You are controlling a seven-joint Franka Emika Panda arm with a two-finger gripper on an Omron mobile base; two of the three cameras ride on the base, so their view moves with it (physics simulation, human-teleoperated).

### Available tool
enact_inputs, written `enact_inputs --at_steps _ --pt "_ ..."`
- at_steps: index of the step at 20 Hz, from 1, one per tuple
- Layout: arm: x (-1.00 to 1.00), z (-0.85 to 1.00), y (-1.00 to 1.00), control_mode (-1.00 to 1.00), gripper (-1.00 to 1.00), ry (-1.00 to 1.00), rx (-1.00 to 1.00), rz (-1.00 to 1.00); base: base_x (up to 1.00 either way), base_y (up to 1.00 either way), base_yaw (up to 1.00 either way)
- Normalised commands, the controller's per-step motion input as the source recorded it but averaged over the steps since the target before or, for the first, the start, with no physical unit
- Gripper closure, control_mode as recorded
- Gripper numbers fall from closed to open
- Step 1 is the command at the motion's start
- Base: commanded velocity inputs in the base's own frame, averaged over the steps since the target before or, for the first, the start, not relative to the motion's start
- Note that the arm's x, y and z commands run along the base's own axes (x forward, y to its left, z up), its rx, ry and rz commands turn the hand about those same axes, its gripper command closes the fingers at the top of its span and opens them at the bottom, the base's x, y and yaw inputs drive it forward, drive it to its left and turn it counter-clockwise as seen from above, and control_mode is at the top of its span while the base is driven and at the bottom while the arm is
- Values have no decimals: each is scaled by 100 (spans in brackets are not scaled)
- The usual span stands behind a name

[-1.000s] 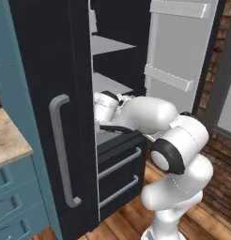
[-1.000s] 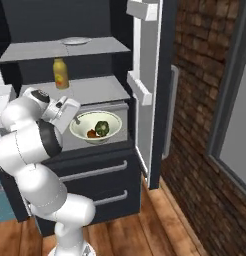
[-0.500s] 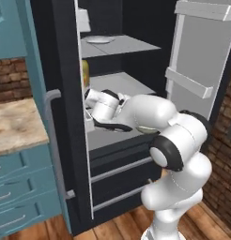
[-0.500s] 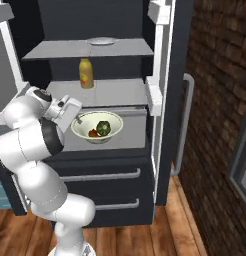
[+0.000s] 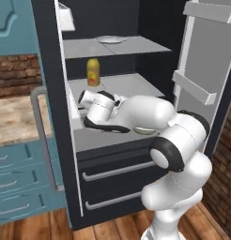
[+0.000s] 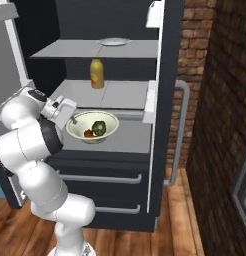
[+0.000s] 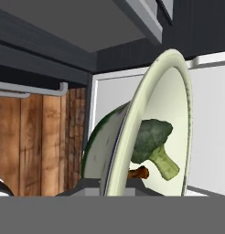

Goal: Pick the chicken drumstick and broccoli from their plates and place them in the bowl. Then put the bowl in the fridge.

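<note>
Two foods, broccoli [image 6: 99, 127] and chicken drumstick [image 6: 88, 133], riding in bowl [image 6: 92, 126], rim pinched by closed gripper [image 6: 71, 118] for shelving in open fridge [image 6: 167, 45]

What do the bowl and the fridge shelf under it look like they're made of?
The bowl looks like glazed ceramic: pale greenish-white, thick rim, soft sheen in the hand view; it holds the broccoli and drumstick. The fridge shelf looks like matte grey plastic or painted metal: flat, uniform, no reflections. Being rendered, neither is certain.
</note>
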Motion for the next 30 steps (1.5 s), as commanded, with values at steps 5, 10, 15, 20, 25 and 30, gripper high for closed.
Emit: enact_inputs --at_steps 5,10,15,20,25,30 --pt "0 0 0 100 100 0 0 0 26 -42 27" --pt "0 0 0 100 100 0 0 0 25 -44 22" --pt "0 0 0 100 100 0 0 0 26 -17 3" --pt "0 0 0 100 100 0 0 0 38 -5 0" --pt "0 0 0 100 100 0 0 0 54 -5 7" --pt "0 0 0 100 100 0 0 0 47 -5 13"
